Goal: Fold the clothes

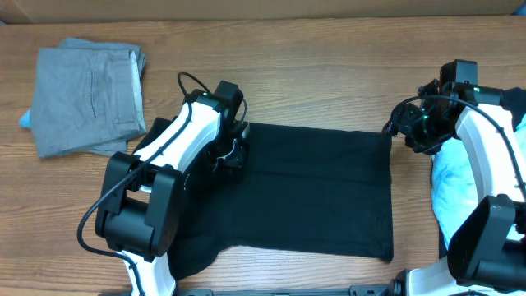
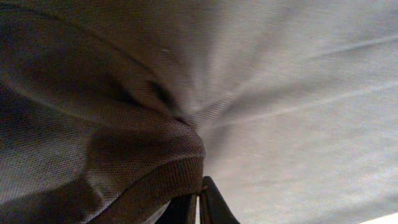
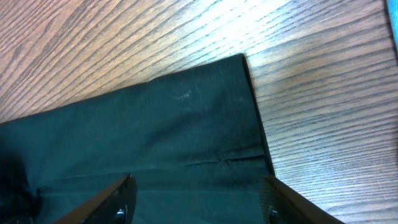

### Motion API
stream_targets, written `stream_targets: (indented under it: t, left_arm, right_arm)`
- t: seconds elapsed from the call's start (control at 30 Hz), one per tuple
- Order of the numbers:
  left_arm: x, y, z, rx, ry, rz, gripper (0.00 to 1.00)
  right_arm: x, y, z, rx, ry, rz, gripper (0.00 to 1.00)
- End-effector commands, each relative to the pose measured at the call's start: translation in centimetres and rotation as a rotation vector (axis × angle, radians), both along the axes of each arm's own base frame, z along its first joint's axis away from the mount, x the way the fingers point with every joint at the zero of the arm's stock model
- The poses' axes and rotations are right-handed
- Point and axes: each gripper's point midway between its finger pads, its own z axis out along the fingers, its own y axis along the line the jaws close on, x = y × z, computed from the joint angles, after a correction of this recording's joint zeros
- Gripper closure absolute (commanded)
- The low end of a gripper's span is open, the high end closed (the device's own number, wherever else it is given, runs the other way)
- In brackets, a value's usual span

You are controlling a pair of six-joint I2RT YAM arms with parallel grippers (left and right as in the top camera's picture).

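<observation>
One black shirt (image 1: 312, 189); one grey (image 1: 86, 99); two arms (image 1: 177, 144) (image 1: 493, 156)

Wood bench (image 1: 329, 74): black tee (image 1: 312, 189) spread flat mid, twd front edge; grey folded pile (image 1: 86, 99) far-L corner; lt-blue cloth (image 1: 450, 177) at R edge.

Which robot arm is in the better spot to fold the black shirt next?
Left, probably. The left claw looks shut on bunched fabric of the black shirt, so it could lift and fold. The right claw hangs open over the shirt's corner, gripping nothing.
</observation>
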Motion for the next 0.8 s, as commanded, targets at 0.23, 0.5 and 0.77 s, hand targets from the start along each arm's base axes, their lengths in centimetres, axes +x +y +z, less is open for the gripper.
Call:
stream_targets:
  t: [0.23, 0.5, 0.77]
  left_arm:
    - [-0.7, -2.4, 1.0, -0.119, 0.075, 0.08, 0.74]
    - [0.5, -1.2, 3.1, -0.054, 0.014, 0.08, 0.96]
    - [4.2, 3.0, 4.1, 0.191, -0.187, 0.036, 0.62]
  right_arm:
    - [0.0, -0.2, 0.3, -0.002, -0.013, 0.0, 0.34]
    - [0.0, -0.2, 0.3, -0.002, -0.013, 0.0, 0.34]
    - [0.1, -0.2, 0.3, -0.003, -0.016, 0.0, 0.34]
